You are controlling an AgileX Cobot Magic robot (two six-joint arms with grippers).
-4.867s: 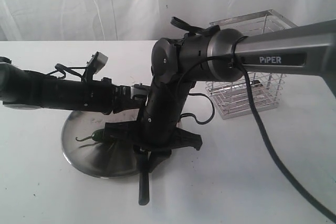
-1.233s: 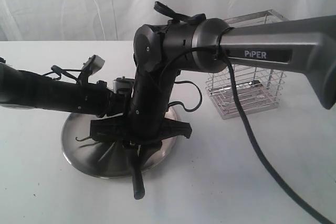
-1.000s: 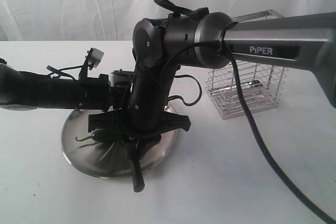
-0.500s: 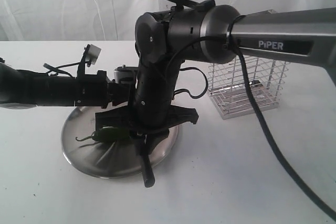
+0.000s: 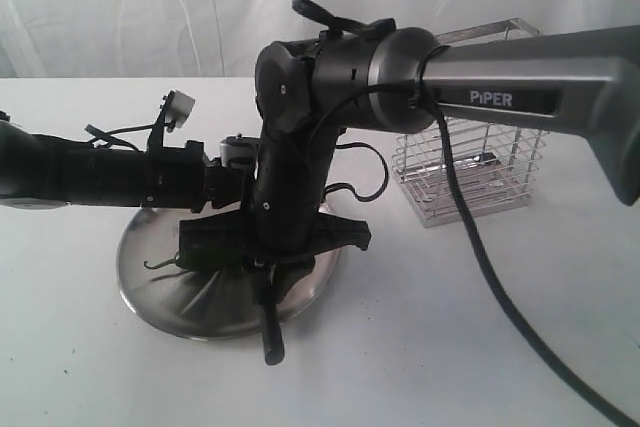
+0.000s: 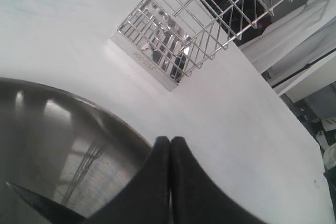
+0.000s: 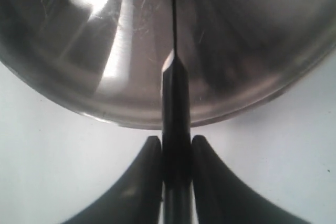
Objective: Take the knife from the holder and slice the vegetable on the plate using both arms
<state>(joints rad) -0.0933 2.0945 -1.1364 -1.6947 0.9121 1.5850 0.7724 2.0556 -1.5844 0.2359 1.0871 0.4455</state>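
One slim all-black knife (image 7: 175,103), thin-edged.

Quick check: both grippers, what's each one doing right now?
Left gripper: shut, nothing visible between the fingers.
Right gripper: shut on the knife, blade over the plate.

A plain white counter (image 5: 450,327) fills the scene, evenly lit with soft shadows. Behind it hangs a pale white curtain (image 5: 150,7), faintly creased, with one small dark speck on it. In the left wrist view, cluttered dark equipment shows beyond the counter's far edge.
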